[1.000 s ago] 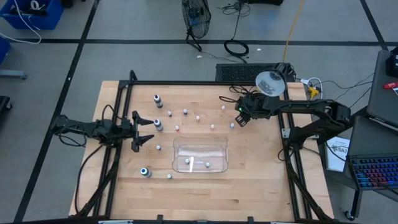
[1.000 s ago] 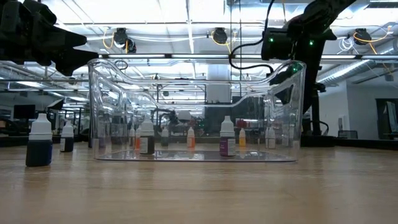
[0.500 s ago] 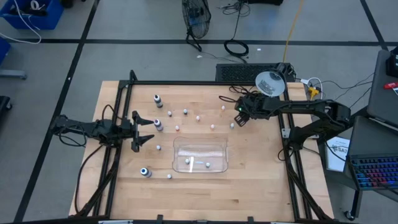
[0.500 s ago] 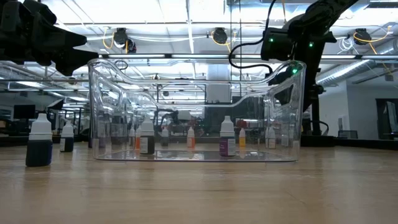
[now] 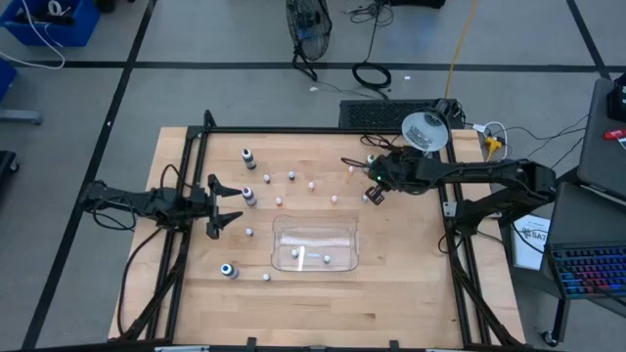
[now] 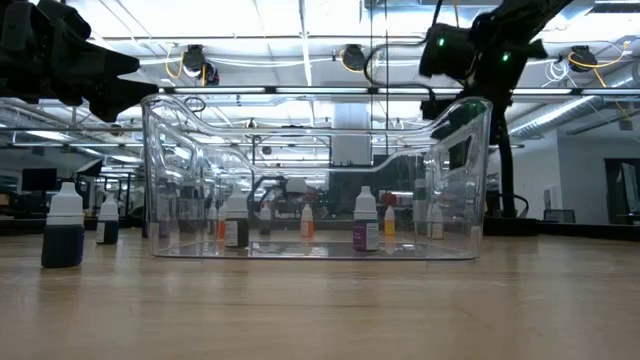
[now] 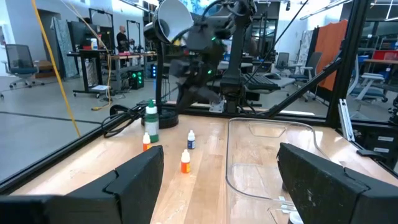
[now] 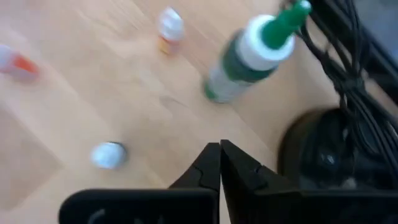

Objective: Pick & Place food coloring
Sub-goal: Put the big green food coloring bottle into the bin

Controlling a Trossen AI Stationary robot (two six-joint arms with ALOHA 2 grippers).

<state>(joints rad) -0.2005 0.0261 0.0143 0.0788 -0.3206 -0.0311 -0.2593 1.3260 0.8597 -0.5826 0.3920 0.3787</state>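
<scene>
Food coloring bottles stand scattered on the wooden table: dark ones (image 5: 248,156) (image 5: 249,196) (image 5: 228,270) and several tiny whitish ones (image 5: 312,184). Two more (image 5: 296,254) stand inside the clear tray (image 5: 315,227). My right gripper (image 5: 371,197) (image 8: 219,149) hangs shut over the table's far right, with nothing between its fingers. A tiny bottle (image 8: 109,154) lies beside it, and a green-tipped bottle (image 8: 245,62) stands farther off. My left gripper (image 5: 223,205) (image 7: 230,186) waits open at the table's left, next to a dark bottle.
A black frame (image 5: 293,130) runs along the table's edges. Cables and a round white lamp head (image 5: 425,129) sit at the far right corner, close to my right arm. Bare wood (image 5: 323,303) lies between the tray and the near edge.
My right gripper has risen a little and tipped, swinging slightly toward the table's left. The green-tipped bottle now stands on the table where none stood before; the other bottles and the tray stand where they were.
</scene>
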